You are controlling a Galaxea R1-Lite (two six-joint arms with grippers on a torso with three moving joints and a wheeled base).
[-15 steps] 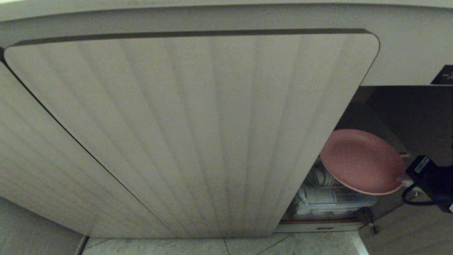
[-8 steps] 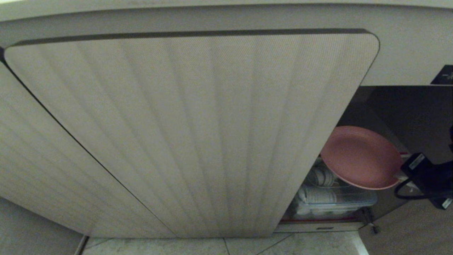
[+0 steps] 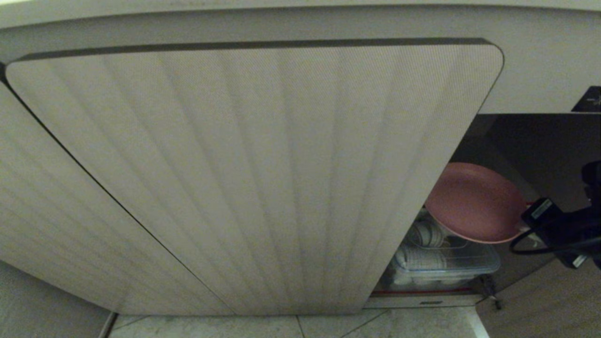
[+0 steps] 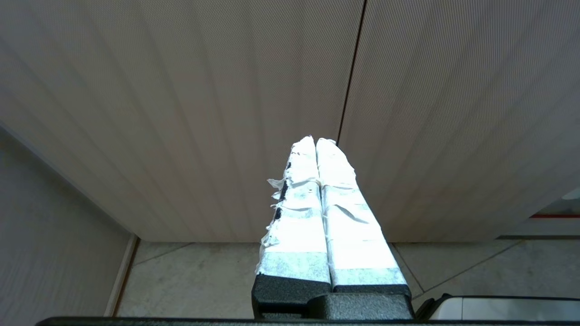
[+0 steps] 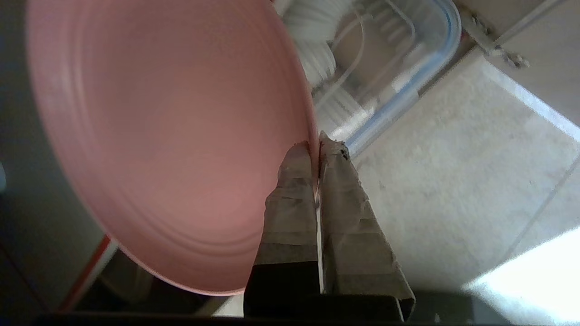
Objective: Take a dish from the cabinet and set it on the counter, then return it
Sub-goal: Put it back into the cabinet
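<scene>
The pink dish (image 5: pixel 167 136) sits pinched by its rim between my right gripper (image 5: pixel 317 145) fingers, which are clamped tight on it in the open cabinet (image 3: pixel 516 141) mouth, above a clear bin (image 3: pixel 446 267) of white crockery. My right wrist view shows the faint rings and the taped fingertips (image 5: pixel 335 181) on the rim; the head view shows the dish tilted, face up and toward me. My left gripper (image 4: pixel 316 145) hangs pressed together before the fluted door (image 4: pixel 181 113)

The door (image 3: pixel 253 178) hides the left part of the tub (image 3: pixel 446 265). The right arm (image 3: pixel 570 230) is cut off by the head view's edge. The white dishes (image 3: pixel 425 234) are too blurred to identify.
</scene>
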